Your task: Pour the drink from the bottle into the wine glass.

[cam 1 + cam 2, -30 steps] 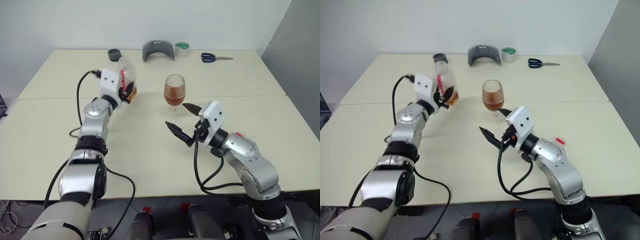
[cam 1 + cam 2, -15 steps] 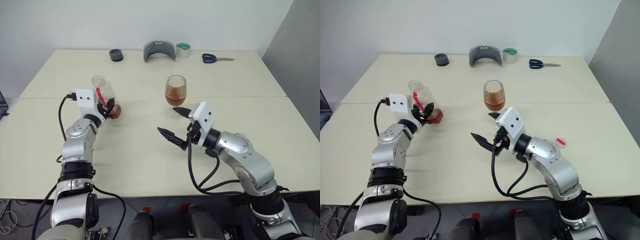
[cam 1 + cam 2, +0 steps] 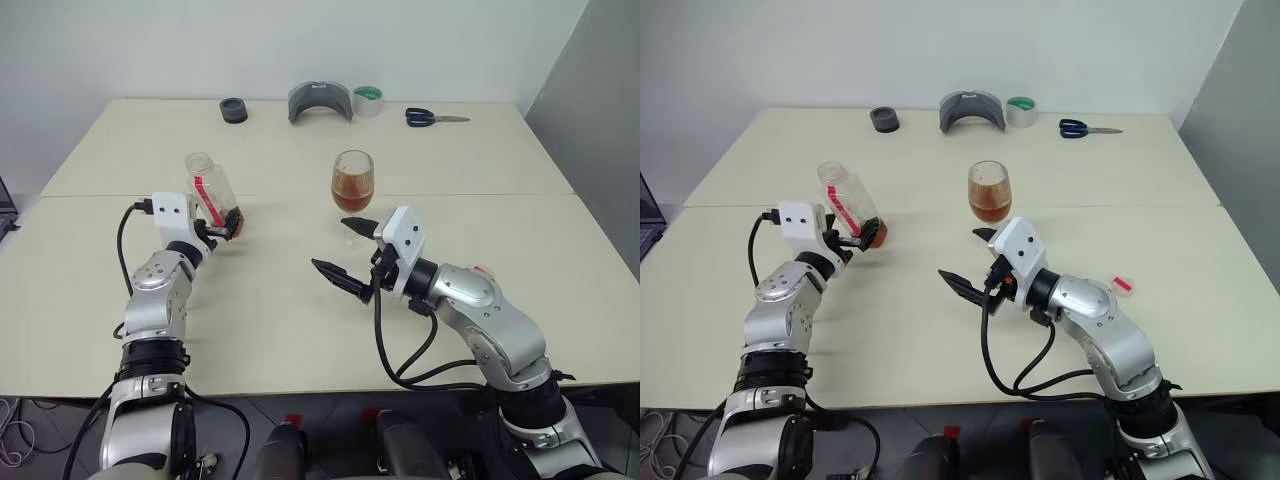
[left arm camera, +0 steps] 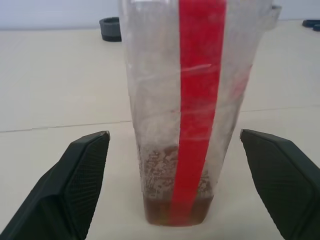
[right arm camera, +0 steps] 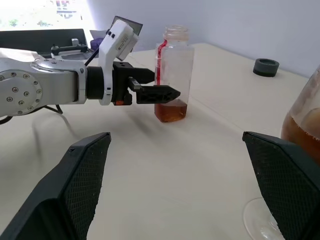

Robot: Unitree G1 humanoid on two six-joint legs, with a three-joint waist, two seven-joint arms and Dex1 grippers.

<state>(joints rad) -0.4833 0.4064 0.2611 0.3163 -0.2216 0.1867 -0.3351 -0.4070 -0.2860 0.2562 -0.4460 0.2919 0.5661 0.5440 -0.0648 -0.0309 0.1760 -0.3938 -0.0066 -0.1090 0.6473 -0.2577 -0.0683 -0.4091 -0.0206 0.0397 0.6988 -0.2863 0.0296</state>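
Note:
The bottle (image 3: 213,192) stands uncapped on the table at the left, with a red strip down its side and a little amber drink (image 4: 172,210) at its bottom. My left gripper (image 3: 228,226) is open at the bottle's base. Its two fingers (image 4: 82,165) sit wide on either side and clear of the plastic. The wine glass (image 3: 352,183) stands at mid-table, its bowl partly filled with amber drink. My right gripper (image 3: 338,245) hangs open just in front of the glass's foot, holding nothing. The right wrist view shows the bottle (image 5: 173,75) and the left gripper (image 5: 159,93) beside it.
Along the far edge lie a black round lid (image 3: 233,110), a grey curved object (image 3: 321,100), a green tape roll (image 3: 367,98) and scissors (image 3: 430,117). A small red-and-white piece (image 3: 1121,284) lies on the table right of my right arm.
My left arm brought the bottle down and to the left from beside the glass, set it on the table and opened its fingers. The right gripper stayed open and barely moved.

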